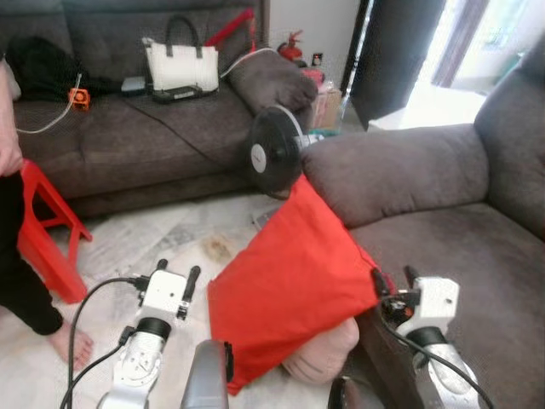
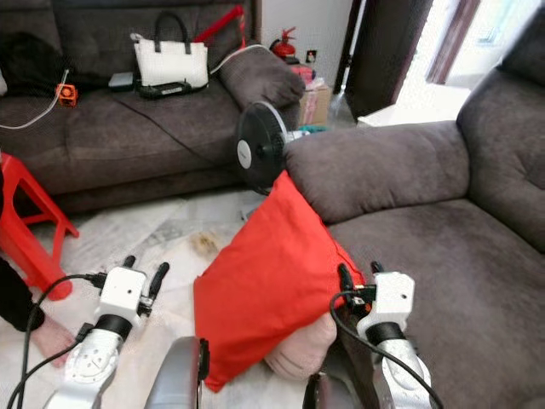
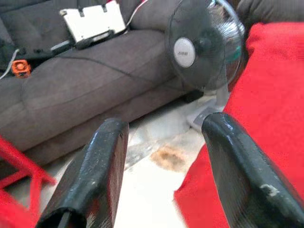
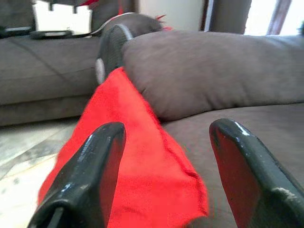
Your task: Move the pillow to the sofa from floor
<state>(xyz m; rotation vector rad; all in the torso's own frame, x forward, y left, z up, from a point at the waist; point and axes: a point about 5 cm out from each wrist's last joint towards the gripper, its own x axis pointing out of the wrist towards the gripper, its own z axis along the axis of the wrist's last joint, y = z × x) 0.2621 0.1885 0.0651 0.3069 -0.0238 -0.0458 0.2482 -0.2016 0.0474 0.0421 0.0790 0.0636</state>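
Red pillow (image 1: 289, 281) leans on sofa (image 1: 443, 247) front edge, lower corner toward floor, ready for lifting. Left gripper (image 1: 174, 277) and right gripper (image 1: 392, 279) flank it, fingers spread, empty.

A living room in a private home.
Two dark grey fabric sofas (image 1: 153, 136) (image 1: 477, 221) stand at right angles around a pale marble-patterned floor (image 1: 170, 243); a white handbag (image 1: 180, 64) and a cable lie on the far sofa's seat, a black pedestal fan (image 1: 274, 152) stands between the sofas, a red plastic stool (image 1: 47, 230) stands at left, and a bright doorway (image 1: 477, 43) opens behind.
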